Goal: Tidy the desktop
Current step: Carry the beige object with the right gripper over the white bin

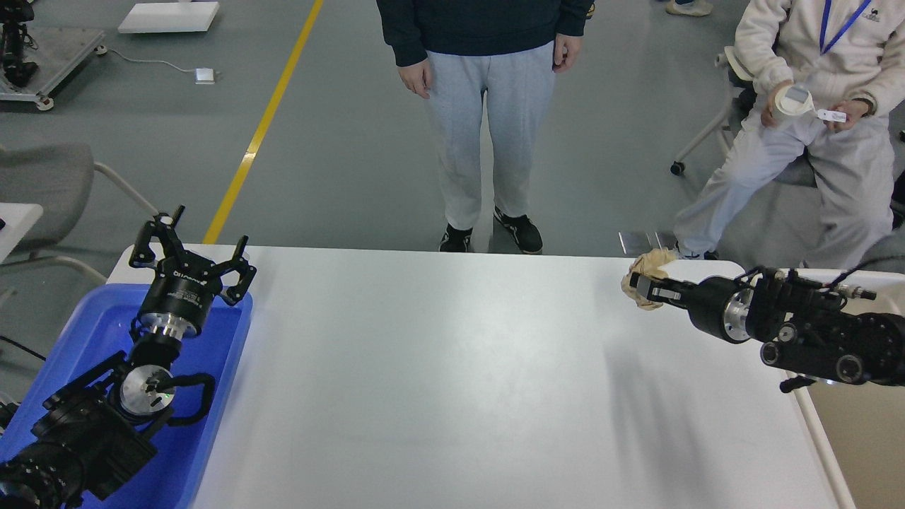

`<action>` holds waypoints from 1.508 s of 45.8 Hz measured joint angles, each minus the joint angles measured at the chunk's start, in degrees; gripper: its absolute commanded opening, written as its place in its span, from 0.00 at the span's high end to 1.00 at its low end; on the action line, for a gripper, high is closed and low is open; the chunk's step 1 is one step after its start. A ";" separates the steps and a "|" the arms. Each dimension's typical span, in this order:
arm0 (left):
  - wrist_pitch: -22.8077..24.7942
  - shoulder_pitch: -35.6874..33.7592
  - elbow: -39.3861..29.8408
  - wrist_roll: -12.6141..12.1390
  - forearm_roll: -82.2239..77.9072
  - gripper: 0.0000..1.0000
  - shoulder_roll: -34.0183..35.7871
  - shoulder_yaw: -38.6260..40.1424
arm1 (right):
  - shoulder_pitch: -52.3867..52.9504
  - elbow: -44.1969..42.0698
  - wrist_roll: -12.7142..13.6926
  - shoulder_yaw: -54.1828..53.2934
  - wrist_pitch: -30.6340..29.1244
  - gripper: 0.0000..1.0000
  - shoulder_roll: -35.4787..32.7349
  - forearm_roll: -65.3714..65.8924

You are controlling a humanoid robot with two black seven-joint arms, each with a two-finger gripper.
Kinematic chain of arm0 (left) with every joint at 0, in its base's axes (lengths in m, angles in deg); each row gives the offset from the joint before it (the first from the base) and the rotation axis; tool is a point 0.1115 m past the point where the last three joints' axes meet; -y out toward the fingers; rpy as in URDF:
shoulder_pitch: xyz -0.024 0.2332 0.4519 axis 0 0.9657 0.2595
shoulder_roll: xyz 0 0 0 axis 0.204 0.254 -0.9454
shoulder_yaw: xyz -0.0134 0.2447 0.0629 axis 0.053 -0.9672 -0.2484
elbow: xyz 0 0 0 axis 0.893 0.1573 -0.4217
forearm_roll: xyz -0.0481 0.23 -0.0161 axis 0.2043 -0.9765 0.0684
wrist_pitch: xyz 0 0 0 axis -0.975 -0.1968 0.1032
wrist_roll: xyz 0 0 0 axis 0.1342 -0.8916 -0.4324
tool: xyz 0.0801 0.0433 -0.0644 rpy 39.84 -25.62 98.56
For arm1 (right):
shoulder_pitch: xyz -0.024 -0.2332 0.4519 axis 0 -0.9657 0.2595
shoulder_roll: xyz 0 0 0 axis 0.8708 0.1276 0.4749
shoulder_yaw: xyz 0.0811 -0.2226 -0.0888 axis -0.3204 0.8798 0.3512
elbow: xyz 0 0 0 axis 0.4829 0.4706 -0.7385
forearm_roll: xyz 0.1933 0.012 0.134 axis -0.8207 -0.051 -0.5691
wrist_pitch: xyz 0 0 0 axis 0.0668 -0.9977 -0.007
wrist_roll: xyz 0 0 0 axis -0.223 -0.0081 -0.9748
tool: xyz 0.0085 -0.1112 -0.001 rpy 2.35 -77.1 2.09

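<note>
Both arms reach forward: left tool (199,244) spread, right tool (645,286) clamping crumpled paper (649,270).

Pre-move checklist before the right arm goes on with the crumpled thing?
1. Right hand shut on crumpled tan wad: ok.
2. Wad clear of the desktop: ok, held above the far right corner.
3. Left hand open, holding nothing: ok.
4. Left hand over the blue tray: ok.
5. Drop-off spot by the right edge: ok, beige bin in view.
6. Person standing close to the far edge: not ok.
</note>
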 measured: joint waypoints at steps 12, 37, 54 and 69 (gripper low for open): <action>-0.01 0.00 0.01 0.00 -0.01 0.00 0.00 0.00 | 11.19 9.47 -0.01 3.21 -4.89 1.00 -7.71 0.74; -0.06 0.00 0.02 0.00 0.00 0.00 0.00 0.01 | 21.46 16.00 0.02 6.82 -8.70 1.00 -16.05 2.28; -0.04 -0.01 0.02 0.00 0.00 0.00 0.00 0.02 | 4.19 14.95 -0.56 -6.88 -3.84 1.00 -30.05 -2.15; -0.04 -0.01 0.03 0.00 -0.01 0.00 0.00 0.01 | -16.54 9.16 -0.68 -20.62 1.35 1.00 -32.01 -16.02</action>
